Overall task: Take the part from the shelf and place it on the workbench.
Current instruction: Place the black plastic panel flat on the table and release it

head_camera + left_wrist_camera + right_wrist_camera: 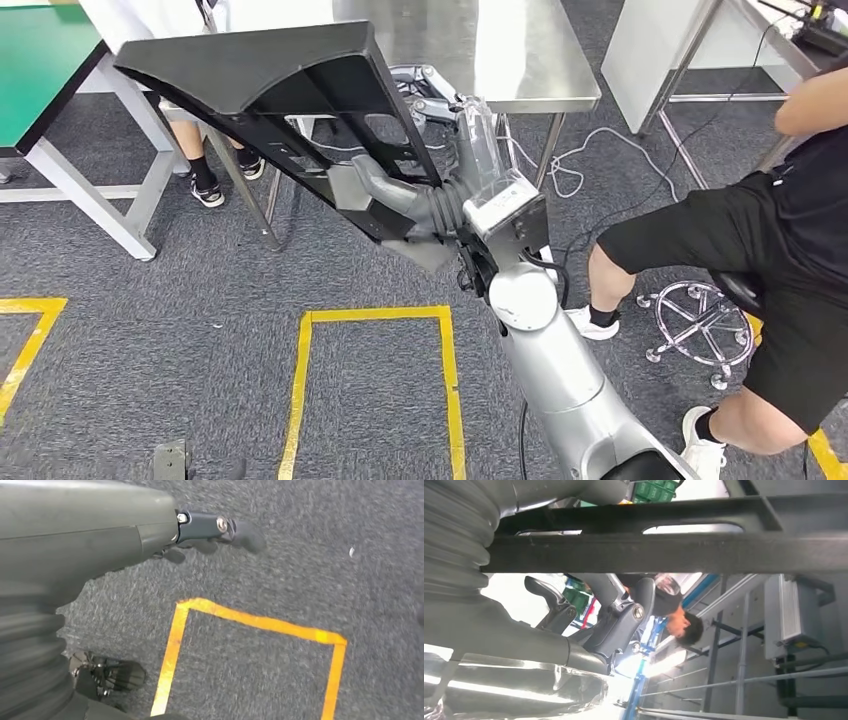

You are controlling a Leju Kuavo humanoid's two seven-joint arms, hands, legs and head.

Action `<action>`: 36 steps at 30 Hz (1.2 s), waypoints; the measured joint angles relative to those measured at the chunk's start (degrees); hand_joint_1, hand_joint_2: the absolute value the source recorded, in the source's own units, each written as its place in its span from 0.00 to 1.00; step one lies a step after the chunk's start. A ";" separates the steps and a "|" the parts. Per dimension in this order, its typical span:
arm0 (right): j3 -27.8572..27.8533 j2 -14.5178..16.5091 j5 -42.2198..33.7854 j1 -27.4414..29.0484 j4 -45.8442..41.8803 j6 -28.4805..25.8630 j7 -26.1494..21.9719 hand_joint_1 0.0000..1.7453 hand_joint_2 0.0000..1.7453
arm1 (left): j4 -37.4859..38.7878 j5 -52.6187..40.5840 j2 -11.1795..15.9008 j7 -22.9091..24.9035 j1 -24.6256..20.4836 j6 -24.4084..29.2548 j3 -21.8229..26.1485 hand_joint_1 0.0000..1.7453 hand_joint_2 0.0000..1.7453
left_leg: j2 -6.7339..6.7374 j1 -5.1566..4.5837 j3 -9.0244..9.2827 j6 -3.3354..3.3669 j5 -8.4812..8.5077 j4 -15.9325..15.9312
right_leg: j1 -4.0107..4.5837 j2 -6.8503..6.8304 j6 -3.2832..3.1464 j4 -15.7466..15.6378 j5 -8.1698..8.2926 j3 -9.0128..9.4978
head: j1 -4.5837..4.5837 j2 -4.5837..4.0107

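Note:
A large black ribbed plastic part [270,90] is held tilted above the carpet, its upper end overlapping the near edge of the steel workbench [520,55]. My right hand [385,190] grips it at its lower edge, the silver arm rising from the bottom right. In the right wrist view the part's black bar [684,547] crosses the picture, with the thumb [554,492] on one side and the dark fingers [624,617] on the other. My left hand [210,532] hangs over the grey carpet and holds nothing, its fingers loosely apart.
A person [790,230] sits on a wheeled stool [700,320] at the right. Another person's legs [205,180] stand behind the workbench legs. A green table [40,60] stands at the far left. Yellow tape [370,315] marks a square on the floor, and cables [590,150] lie under the bench.

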 joint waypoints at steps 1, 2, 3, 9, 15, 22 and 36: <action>0.00 -0.01 0.01 -0.01 -0.01 -0.07 0.03 1.00 1.00 | -0.02 -0.02 -0.01 0.00 -0.07 0.01 -0.06 0.00 1.00 | 0.01 -0.17 0.28 0.33 -0.10 -0.52 | 0.04 -0.02 0.30 -0.24 -0.01 0.09 | -0.13 0.00; 0.00 -0.03 0.02 0.02 -0.02 -0.11 0.05 1.00 1.00 | -0.03 -0.01 0.02 0.02 -0.07 0.02 -0.11 0.00 1.00 | 0.07 -0.05 0.89 0.53 0.02 -1.23 | 0.18 -0.15 0.53 -0.21 -0.08 0.07 | -0.15 0.00; 0.01 -0.05 0.03 -0.03 -0.04 -0.14 0.07 1.00 1.00 | -0.03 -0.02 -0.01 0.01 -0.08 0.02 -0.15 0.00 1.00 | 0.13 0.08 1.61 0.75 0.25 -2.02 | 0.30 -0.27 0.67 0.44 -0.39 -0.28 | -0.06 0.00; 0.01 -0.80 0.26 0.44 -0.05 -0.45 0.38 1.00 1.00 | -0.04 -0.27 -0.20 0.15 -0.31 -0.29 -0.45 0.00 1.00 | -0.08 0.37 3.34 0.69 0.00 -3.32 | -0.22 -0.51 1.41 16.30 -4.42 -10.58 | 0.47 0.00; 0.10 -0.41 1.84 0.36 0.03 -1.27 1.47 1.00 1.00 | -0.04 -0.57 0.03 1.00 -0.31 -0.88 -1.15 0.00 1.00 | -0.34 0.28 3.93 -1.48 -2.99 -1.20 | -1.05 -1.00 2.38 0.71 2.84 -3.80 | 0.53 0.01; 0.37 0.36 5.60 0.09 0.09 -3.83 2.92 1.00 1.00 | -0.05 -1.87 0.07 0.72 -0.47 -1.81 -1.86 0.00 1.00 | -0.25 1.21 -2.69 -3.40 -9.00 12.24 | -1.15 -0.39 -0.44 0.72 1.30 -2.09 | 0.02 0.00; 0.63 -1.24 11.72 -0.34 -1.43 -7.32 4.87 1.00 1.00 | -0.46 -1.73 0.34 0.37 -0.95 -4.19 -3.02 0.00 1.00 | -0.08 0.39 2.00 0.75 1.00 -2.81 | -0.03 -0.39 0.96 7.33 -4.11 -3.01 | 0.42 0.00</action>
